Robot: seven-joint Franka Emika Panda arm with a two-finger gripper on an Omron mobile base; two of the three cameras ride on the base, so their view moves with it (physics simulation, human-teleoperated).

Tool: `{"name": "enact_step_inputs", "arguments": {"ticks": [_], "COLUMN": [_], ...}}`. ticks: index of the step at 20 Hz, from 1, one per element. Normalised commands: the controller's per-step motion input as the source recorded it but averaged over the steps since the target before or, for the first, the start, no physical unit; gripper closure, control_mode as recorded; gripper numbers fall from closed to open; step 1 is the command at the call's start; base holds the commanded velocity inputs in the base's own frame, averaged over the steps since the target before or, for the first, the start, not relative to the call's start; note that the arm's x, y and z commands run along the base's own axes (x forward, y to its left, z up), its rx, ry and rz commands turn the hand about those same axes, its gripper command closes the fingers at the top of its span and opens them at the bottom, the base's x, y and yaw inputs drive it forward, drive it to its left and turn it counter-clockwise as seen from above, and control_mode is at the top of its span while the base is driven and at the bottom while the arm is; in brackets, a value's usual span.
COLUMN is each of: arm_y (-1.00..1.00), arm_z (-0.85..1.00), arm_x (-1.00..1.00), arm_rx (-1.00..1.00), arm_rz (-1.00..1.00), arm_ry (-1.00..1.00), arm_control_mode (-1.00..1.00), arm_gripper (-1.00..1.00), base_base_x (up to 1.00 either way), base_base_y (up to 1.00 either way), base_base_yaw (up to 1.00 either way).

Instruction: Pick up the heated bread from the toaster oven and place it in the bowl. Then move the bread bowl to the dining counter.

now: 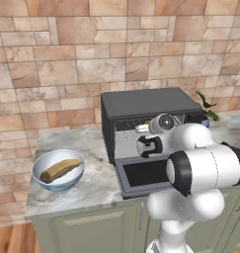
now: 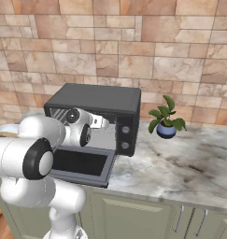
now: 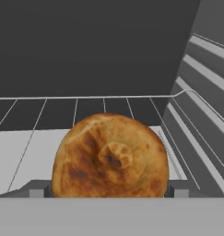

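Marbled worktop (image 1: 97, 178) is carrying the toaster oven (image 1: 146, 106); inside, the hand (image 3: 109, 193) is straddling the heated bread (image 3: 111, 159), fingers spread wide.

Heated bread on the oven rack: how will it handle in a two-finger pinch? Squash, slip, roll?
The heated bread looks domed and round, so it may roll if nudged. Its browned crust looks matte, so slipping seems unlikely. It spans nearly the gap between the gripper's fingertips, so the pinch could dent it.

pretty chunky glossy white arm (image 1: 205, 170), rounded segments, black bands at the joints, round silver cap near the wrist
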Motion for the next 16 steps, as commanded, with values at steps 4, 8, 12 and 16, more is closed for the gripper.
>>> {"name": "enact_step_inputs", "arguments": {"ticks": [4,8,12,16], "arm_y": [0.00,0.00,0.00,-0.01], "arm_z": [0.00,0.00,0.00,0.00], "arm_x": [-0.27,-0.49,-0.72,-0.96], "arm_rx": [0.00,0.00,0.00,0.00], "arm_rz": [0.00,0.00,0.00,0.00], "arm_ry": [-0.01,-0.01,-0.02,-0.07], "arm_control_mode": [-1.00,-1.00,-1.00,-1.00], "arm_gripper": [1.00,1.00,1.00,1.00], "base_base_x": [0.00,0.00,0.00,0.00], "base_base_y": [0.00,0.00,0.00,0.00], "base_base_yaw": [0.00,0.00,0.00,0.00]}}
